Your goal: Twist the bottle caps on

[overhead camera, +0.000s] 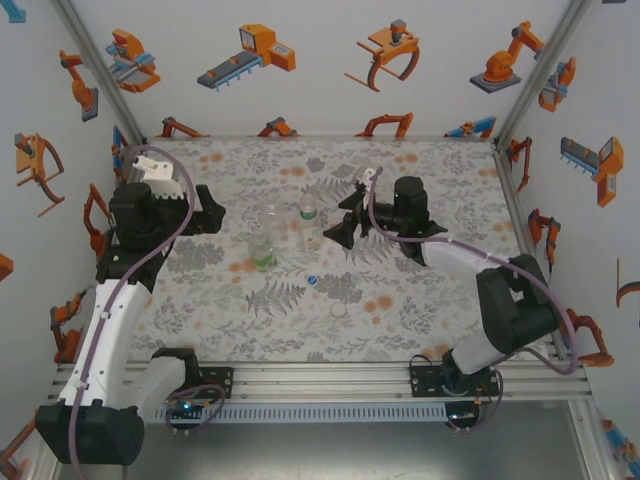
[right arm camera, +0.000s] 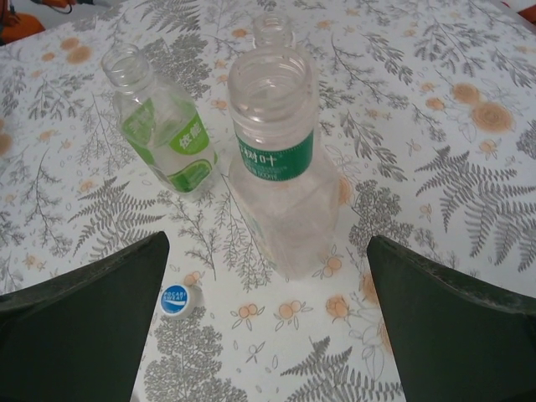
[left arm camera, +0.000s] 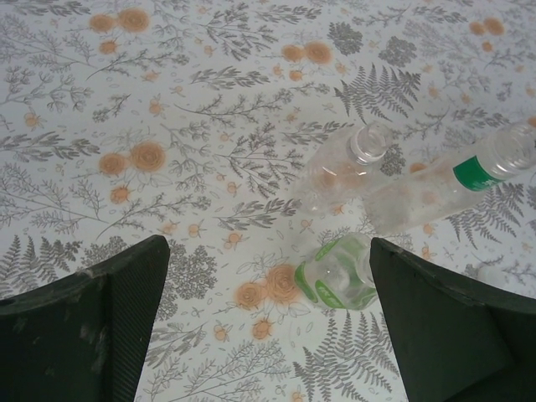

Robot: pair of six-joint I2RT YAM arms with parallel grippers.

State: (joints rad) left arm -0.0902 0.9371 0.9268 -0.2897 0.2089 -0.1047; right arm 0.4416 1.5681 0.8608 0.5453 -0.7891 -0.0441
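Pale round plastic cap (overhead camera: 338, 310) nearest on floral tabletop (overhead camera: 420, 320). Small blue round screw cap (right arm camera: 177, 299) just beyond. Both loose, none fitted.
Right gripper (right arm camera: 266, 243) spread wide, empty, faced at tall clear bottle with green band (right arm camera: 280, 167). Green-and-white labelled bottle (right arm camera: 163, 134) just beside, third clear bottle (right arm camera: 272, 29) behind.
Left gripper (left arm camera: 270, 243) likewise spread, empty.
Risk judged: bottles empty, light, tightly grouped, so neighbour easily toppled by finger. Cap cross-threaded if bottle not braced.
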